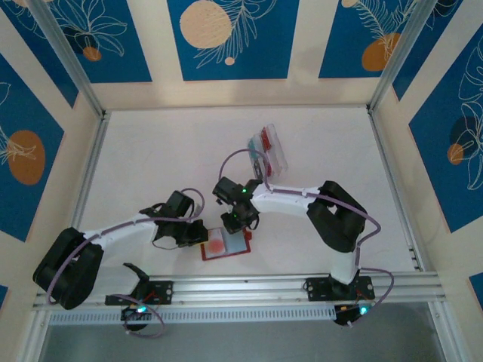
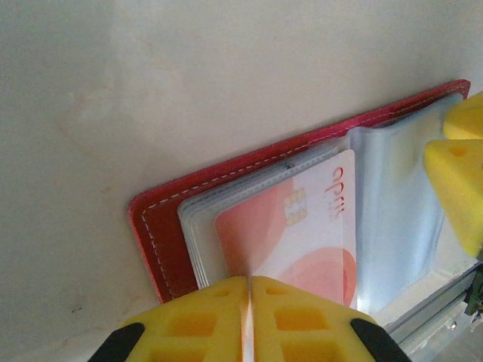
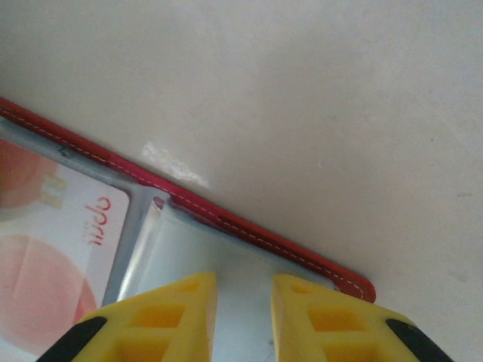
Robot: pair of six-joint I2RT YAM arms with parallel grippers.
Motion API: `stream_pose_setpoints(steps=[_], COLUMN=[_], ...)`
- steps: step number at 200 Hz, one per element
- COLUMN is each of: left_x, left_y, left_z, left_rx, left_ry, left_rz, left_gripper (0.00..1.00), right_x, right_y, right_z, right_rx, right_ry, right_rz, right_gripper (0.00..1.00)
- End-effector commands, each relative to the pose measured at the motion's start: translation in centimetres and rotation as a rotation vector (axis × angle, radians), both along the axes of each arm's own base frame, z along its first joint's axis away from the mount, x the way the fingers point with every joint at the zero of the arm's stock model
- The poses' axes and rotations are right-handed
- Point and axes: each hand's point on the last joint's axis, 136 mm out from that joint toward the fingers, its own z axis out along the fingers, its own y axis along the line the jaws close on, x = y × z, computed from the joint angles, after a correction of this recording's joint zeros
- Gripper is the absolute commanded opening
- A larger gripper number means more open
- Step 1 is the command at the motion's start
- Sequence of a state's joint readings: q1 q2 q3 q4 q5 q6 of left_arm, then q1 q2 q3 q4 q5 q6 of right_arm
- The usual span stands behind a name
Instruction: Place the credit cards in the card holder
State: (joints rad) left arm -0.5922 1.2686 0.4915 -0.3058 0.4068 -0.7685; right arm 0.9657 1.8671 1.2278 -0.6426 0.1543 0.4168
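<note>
White, perhaps scuffed tabletop (image 1: 151, 166) between blue-patterned walls (image 1: 226, 38).

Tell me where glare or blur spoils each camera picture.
Top view: evenly lit, but the wallet is tiny and coarse. Left wrist: the card is sharp, the left fingers soft. Right wrist: a glare patch on the table beside the wallet's red edge; the right fingers blurred.

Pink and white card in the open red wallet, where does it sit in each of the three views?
Top external: the pink-and-white card lies low centre, in the open card holder between the two arms.
Left wrist: lower centre-right, inside a clear pocket.
Right wrist: lower left corner.
Shared landmark: the card holder's red stitched edge.
</note>
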Motion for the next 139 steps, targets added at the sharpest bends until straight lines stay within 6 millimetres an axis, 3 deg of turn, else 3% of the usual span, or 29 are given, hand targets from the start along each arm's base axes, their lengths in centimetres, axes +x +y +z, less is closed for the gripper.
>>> stream_pose_setpoints(steps=[1, 43, 84, 139], left_x=[-1.3, -1.4, -1.3, -1.3], left_y=[1.2, 1.2, 1.2, 1.2], left_z=[-1.1, -1.2, -1.2, -1.2], left_rx=[0.057, 0.056, 0.056, 0.052], left_ry=[0.042, 0.047, 0.045, 0.043], left_rz=[0.006, 0.01, 0.011, 0.012], left_gripper=[0.11, 0.1, 0.11, 0.1], right_x=[-0.6, -1.3, -2.9, -5.7], right_y=[-0.6, -2.3, -2.7, -1.9], right_z=[-0.9, -2.6, -4.6, -6.1], right_rx=[-0.045, -0.139, -0.216, -0.226], right_ry=[0.012, 0.015, 0.039, 0.111], right_rz=[0.021, -0.001, 0.023, 0.04], right_gripper=[0.28, 0.35, 0.35, 0.18])
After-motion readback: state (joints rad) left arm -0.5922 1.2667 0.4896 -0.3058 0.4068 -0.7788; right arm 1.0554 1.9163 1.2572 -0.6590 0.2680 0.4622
